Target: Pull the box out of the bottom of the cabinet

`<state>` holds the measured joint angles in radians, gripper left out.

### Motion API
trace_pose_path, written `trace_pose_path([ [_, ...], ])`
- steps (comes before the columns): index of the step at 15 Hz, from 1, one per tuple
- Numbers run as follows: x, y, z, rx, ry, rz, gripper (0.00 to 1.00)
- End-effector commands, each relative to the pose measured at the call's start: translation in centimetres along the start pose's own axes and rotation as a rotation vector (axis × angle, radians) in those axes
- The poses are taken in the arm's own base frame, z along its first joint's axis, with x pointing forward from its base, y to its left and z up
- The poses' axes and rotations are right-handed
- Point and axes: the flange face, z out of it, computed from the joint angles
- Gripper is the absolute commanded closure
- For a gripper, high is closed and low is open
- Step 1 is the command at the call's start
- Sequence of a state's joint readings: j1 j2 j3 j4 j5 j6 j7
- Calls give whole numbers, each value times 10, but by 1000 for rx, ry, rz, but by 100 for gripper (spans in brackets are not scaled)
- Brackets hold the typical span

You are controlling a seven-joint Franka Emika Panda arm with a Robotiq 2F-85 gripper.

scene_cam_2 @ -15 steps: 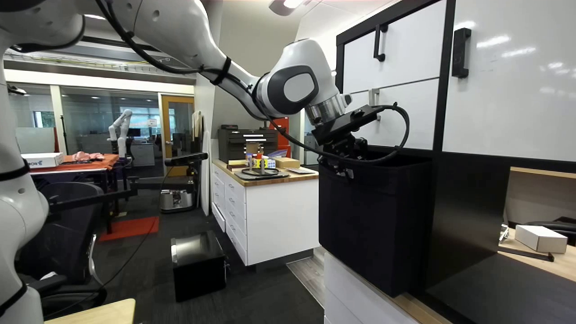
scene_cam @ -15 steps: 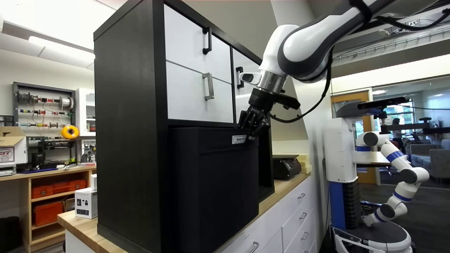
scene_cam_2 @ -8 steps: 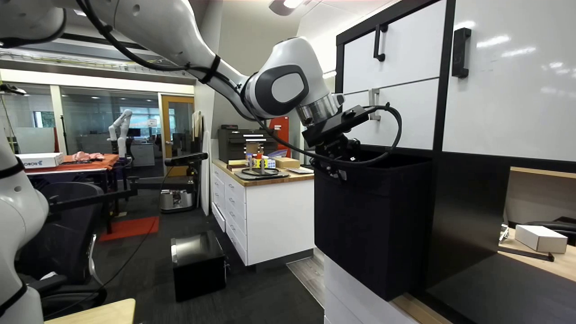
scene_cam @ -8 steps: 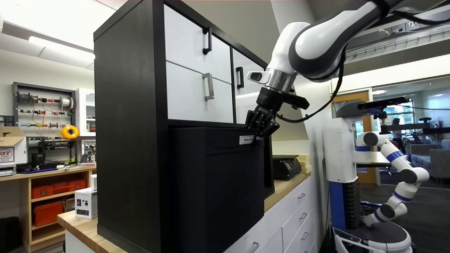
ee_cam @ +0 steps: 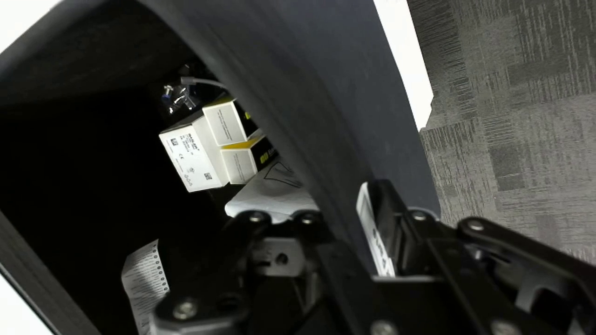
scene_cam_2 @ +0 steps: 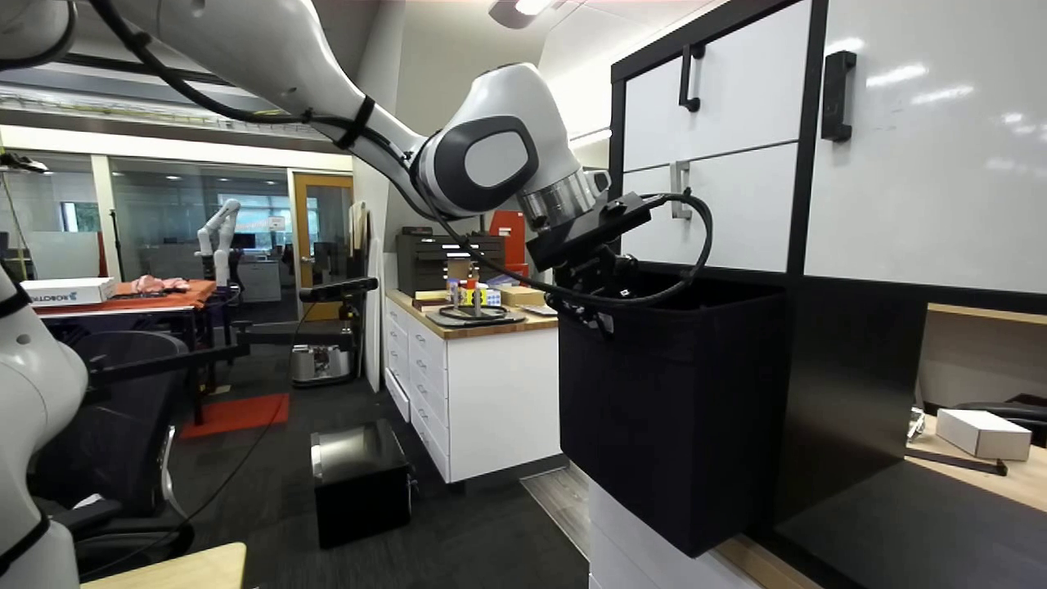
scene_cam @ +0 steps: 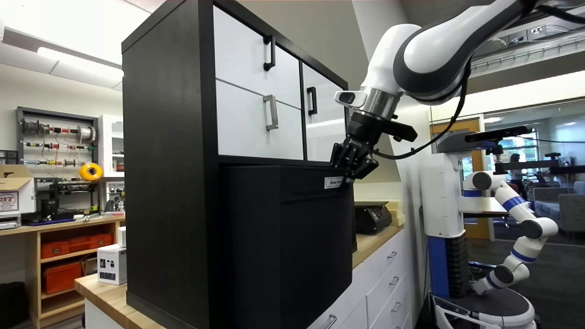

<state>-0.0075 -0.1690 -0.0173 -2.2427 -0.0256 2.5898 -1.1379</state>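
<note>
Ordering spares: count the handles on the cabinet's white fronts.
3, in both exterior views: a black handle on the upper small front, a silver handle below it, and another black handle on the tall front. Others may be hidden.

Showing up as a plain matte-black box (scene_cam_2: 630, 425), rectangular and open at the top, bearing a small white label (scene_cam: 333, 182) near its upper edge. Standing upright, jutting partway out of the bottom of the cabinet (scene_cam: 164, 160), reaching forward past its face. Rising above as the cabinet's tall black body, presenting closed white fronts (scene_cam: 242, 119) with slim handles (scene_cam: 273, 52), mostly black, one grey.
</note>
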Motion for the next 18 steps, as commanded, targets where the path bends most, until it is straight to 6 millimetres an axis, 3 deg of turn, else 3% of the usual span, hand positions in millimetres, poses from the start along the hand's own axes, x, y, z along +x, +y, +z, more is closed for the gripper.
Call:
trace_pose_path([
  [1, -30, -46, -8, 59, -21, 28, 93],
  [9, -42, -62, -17, 59, -25, 40, 93],
  [13, -41, -59, -17, 52, -49, 46, 93],
  [14, -38, -55, -17, 48, -64, 54, 88],
  [15, -35, -52, -17, 42, -66, 49, 57],
  [16, -31, -49, -18, 37, -75, 52, 56],
  [18, -25, -45, -21, 32, -99, 69, 45],
])
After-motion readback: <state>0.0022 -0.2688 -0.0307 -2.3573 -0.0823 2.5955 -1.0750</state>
